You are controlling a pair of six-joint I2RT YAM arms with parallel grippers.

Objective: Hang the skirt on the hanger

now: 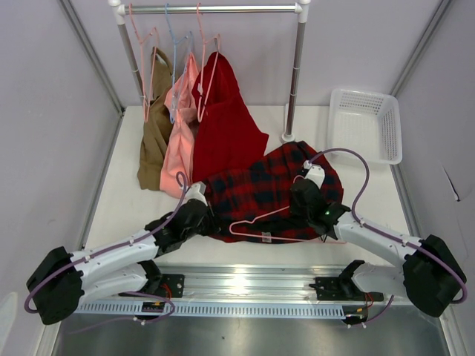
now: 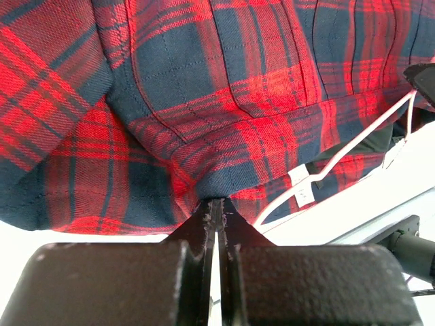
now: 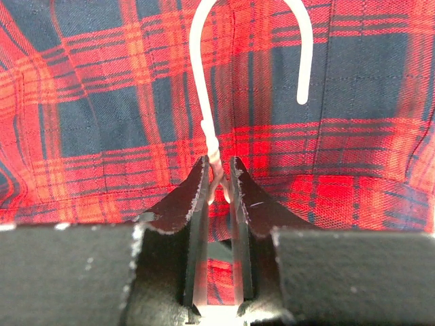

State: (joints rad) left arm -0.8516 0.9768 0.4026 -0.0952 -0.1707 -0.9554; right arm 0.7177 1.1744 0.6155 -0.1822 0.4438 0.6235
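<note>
Red-and-navy tartan skirt nipped at a fold by the left gripper, closed tight on cloth. Pale-pink wire hanger clamped just below its hook by the right gripper, skirt spread beneath. Likely risks: thin wire pivoting in the grip; shallow pinch slipping under pull.

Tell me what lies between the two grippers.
In the top view, the plaid skirt spans the stretch from left gripper to right gripper, with the pink hanger lying on it.
</note>
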